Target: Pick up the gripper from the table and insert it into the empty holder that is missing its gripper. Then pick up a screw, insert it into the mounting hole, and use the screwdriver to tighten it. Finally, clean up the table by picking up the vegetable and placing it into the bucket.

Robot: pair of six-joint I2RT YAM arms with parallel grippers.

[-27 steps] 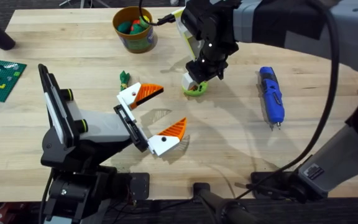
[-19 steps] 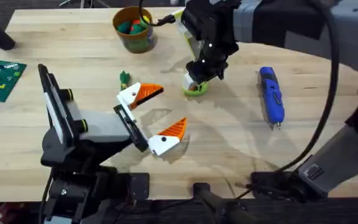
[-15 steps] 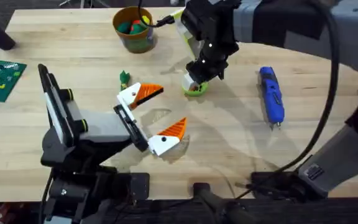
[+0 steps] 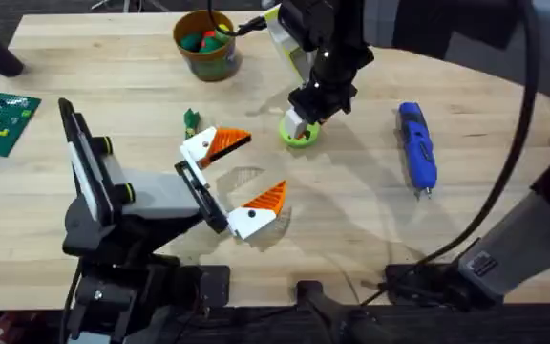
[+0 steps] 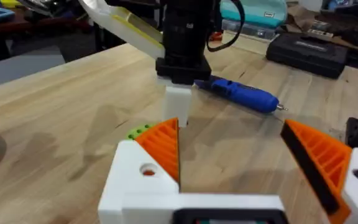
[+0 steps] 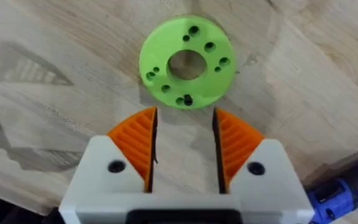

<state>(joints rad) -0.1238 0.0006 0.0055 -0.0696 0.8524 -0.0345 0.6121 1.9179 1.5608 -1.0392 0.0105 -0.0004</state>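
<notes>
The blue pen-shaped electric screwdriver (image 4: 416, 148) lies flat on the light wooden table (image 4: 351, 220), toward its right side, its thin metal bit pointing to the near edge. The small green toy vegetable (image 4: 191, 119) rests on the table left of centre, just beyond the far fingertip of the left gripper. The round mustard-yellow bucket (image 4: 206, 45) with its greenish band stands near the far edge, with red and green toys inside. Between the vegetable and the screwdriver lies a flat lime-green disc with holes (image 6: 186, 62), and the right gripper (image 6: 185, 152) hangs directly above its near rim, jaws released with a narrow gap and nothing held between the orange ribbed pads (image 6: 135, 146). The left gripper (image 4: 246, 177) sits low over the middle of the table, its white jaws spread wide and empty. At the far left of the table lies a green brick baseplate (image 4: 3, 119) carrying small coloured pieces.
</notes>
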